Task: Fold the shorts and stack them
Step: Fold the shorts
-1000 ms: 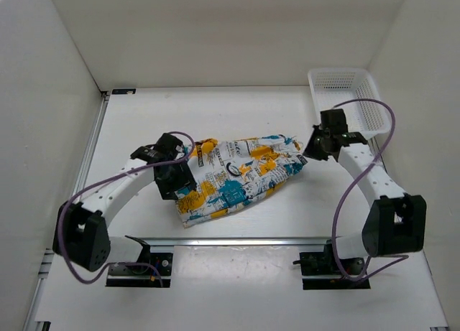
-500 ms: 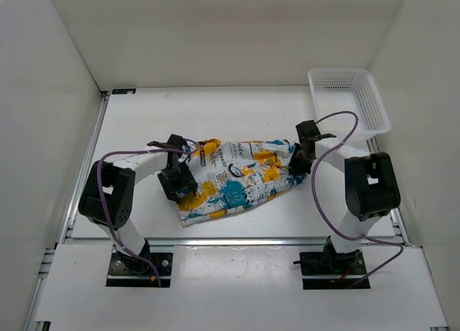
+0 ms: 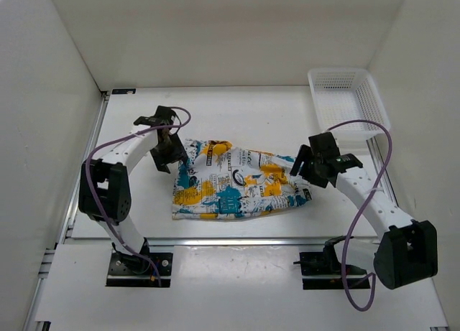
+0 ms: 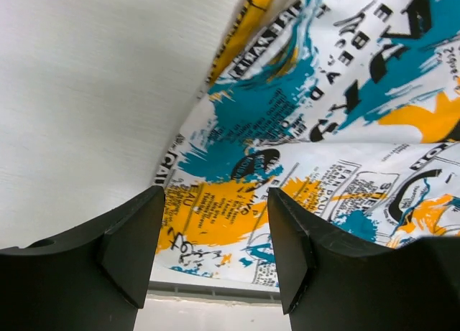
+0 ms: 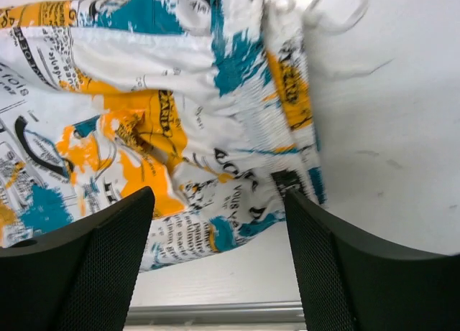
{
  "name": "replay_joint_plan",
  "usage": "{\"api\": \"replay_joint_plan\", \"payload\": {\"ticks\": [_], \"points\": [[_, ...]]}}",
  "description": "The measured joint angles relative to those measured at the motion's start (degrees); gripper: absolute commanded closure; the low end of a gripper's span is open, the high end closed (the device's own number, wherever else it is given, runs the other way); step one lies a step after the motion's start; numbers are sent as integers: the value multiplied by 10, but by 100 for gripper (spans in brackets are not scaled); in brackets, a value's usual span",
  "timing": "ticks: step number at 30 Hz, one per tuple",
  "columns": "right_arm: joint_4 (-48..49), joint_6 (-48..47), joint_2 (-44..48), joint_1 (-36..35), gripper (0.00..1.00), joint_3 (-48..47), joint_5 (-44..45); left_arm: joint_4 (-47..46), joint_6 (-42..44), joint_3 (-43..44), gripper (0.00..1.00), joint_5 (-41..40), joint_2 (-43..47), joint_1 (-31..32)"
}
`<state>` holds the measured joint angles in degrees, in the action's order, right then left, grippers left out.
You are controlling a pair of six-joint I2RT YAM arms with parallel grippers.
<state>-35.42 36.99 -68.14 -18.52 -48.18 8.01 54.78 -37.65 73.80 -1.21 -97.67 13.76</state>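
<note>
The shorts (image 3: 237, 184), white with a teal, yellow-orange and black print, lie spread in a rough rectangle on the middle of the white table. My left gripper (image 3: 169, 150) hovers at their back left corner, and its jaws stand open. In the left wrist view the shorts (image 4: 302, 94) fill the space beyond the left gripper (image 4: 215, 198), and nothing is pinched. My right gripper (image 3: 307, 166) stands open over the right end. In the right wrist view the crumpled waistband end of the shorts (image 5: 144, 80) lies under the right gripper (image 5: 219, 198), untouched.
A white mesh basket (image 3: 338, 72) stands at the back right corner. White walls close in the table on three sides. A metal rail (image 3: 237, 241) runs along the front edge, just in front of the shorts. A white drawstring loop (image 5: 330, 15) lies on the table beside the waistband.
The right gripper has opened and let go of the shorts' right end. The shorts now lie flatter and squarer. My left gripper has moved back, from the front left part to the back left corner.
</note>
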Motion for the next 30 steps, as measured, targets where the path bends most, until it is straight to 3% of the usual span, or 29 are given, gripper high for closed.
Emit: {"api": "replay_joint_plan", "payload": {"ticks": [3,9,16,19,26,29,30], "points": [[-7,-27,2,5,23,-7,29,1,18,-1,30,3,-5,-22],[-5,-72,-45,48,10,-7,31,-28,37,-55,30,24,-45,-89],[42,-94,-168,58,15,-7,-36,-40,46,-70,31,52,-61,-89],[66,-101,-196,58,25,-7,-68,-45,60,-68,31,63,-75,-89],[93,-111,-226,71,57,-19,-92,-40,70,-60,33,86,-89,-86],[101,-115,-232,73,78,-20,-96,-44,67,-63,33,92,-88,-72],[100,-115,-233,73,89,-22,-95,-46,66,-66,33,95,-86,-66]]}}
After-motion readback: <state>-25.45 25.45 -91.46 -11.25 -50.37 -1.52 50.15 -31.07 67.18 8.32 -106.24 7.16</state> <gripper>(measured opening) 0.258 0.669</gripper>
